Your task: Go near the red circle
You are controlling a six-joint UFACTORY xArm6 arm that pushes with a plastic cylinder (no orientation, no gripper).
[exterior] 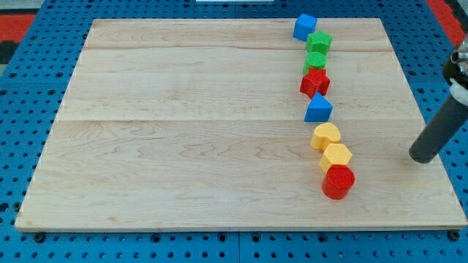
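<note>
The red circle (338, 182) is a short red cylinder at the bottom end of a column of blocks on the view's right side of the wooden board (183, 146). It touches the yellow hexagon (336, 155) just above it. My tip (420, 157) rests on the board near its right edge, well to the right of the red circle and slightly above its level, apart from every block.
Going up the column: a yellow heart-like block (325, 136), a blue triangle (318, 109), a red star (315, 82), a green circle (316, 61), a green star (319, 42), a blue cube (304, 27). Blue pegboard (29, 146) surrounds the board.
</note>
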